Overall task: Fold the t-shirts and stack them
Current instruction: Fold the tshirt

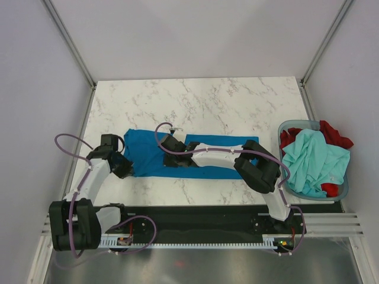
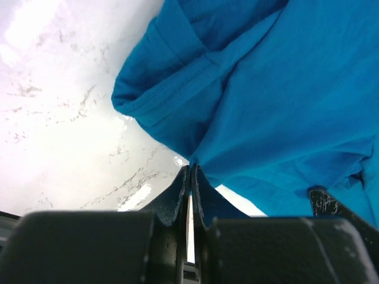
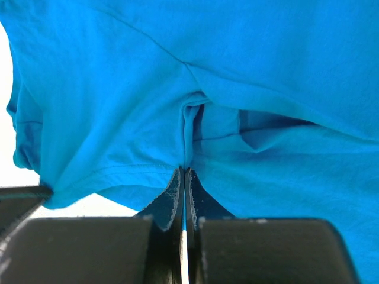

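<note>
item one: the blue t-shirt (image 1: 145, 152) is lying spread out on the marble-patterned table (image 1: 207, 100), in the near half of the surface, with its long side running from nine o'clock to three o'clock in the top view. the cloth is sitting mostly flat, and both arms are covering part of it.

item two: the left gripper (image 2: 190, 168) is working at the shirt's eight o'clock corner. in its wrist view the fingers (image 2: 177, 198) are pressing tight together with no gap showing, and the blue cloth is coming to a point right at their tips, so they are clamping the shirt's edge. a hemmed sleeve is bunching just beyond, toward eleven o'clock in that view.

item three: the right gripper (image 3: 183, 170) is reaching across the shirt to a spot toward nine o'clock from the shirt's middle. its fingers (image 3: 169, 201) are likewise squeezing together, and a narrow pleat of blue cloth is gathering into their tips, so they are pinching the fabric.

item four: the basket (image 1: 284, 127) is standing at the table's three o'clock edge, well apart from the blue shirt. the mint-teal t-shirt (image 1: 311, 160) is lying crumpled on top inside it, and the red t-shirt (image 1: 334, 135) is showing beneath and behind it, toward one o'clock, draping over the rim.
</note>
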Robot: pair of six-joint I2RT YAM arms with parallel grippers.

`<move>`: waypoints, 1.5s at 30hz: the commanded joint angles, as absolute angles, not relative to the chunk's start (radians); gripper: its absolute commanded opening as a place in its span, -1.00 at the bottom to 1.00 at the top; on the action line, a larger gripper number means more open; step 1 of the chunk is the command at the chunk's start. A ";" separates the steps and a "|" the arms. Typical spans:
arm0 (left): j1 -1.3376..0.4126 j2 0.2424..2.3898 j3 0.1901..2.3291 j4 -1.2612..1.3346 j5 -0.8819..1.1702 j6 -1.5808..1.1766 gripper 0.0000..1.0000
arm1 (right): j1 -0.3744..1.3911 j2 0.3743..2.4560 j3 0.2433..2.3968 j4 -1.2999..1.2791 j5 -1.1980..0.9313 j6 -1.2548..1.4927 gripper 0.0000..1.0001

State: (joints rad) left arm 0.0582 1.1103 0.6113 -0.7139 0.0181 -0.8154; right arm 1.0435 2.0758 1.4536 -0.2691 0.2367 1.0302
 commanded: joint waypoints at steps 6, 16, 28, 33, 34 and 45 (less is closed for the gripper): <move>0.055 1.146 0.710 -0.730 -0.103 -0.779 -0.50 | 1.034 2.029 1.437 -0.268 0.195 0.973 -1.00; 0.055 1.239 0.917 -0.742 -0.154 -0.727 -0.40 | 1.025 2.011 1.431 -0.252 0.164 0.905 -1.00; 0.055 1.540 1.024 -0.537 0.023 -0.658 -0.40 | 1.011 1.996 1.385 -0.255 0.129 0.919 -1.00; 0.055 1.676 1.084 -0.525 0.002 -0.660 -0.41 | 1.002 1.980 1.391 -0.262 0.117 0.900 -1.00; 0.055 1.718 1.101 -0.528 0.003 -0.655 -0.41 | 0.997 1.977 1.391 -0.262 0.117 0.900 -1.00; 0.055 1.836 1.172 -0.526 -0.086 -0.646 -0.42 | 0.993 1.974 1.382 -0.282 0.144 0.891 -0.69</move>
State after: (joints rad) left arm 0.0566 1.7920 1.1172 -0.5526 -0.0288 -0.6853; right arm 0.9970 2.0174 1.3804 -0.2714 0.1284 0.9089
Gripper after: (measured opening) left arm 0.292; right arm 0.138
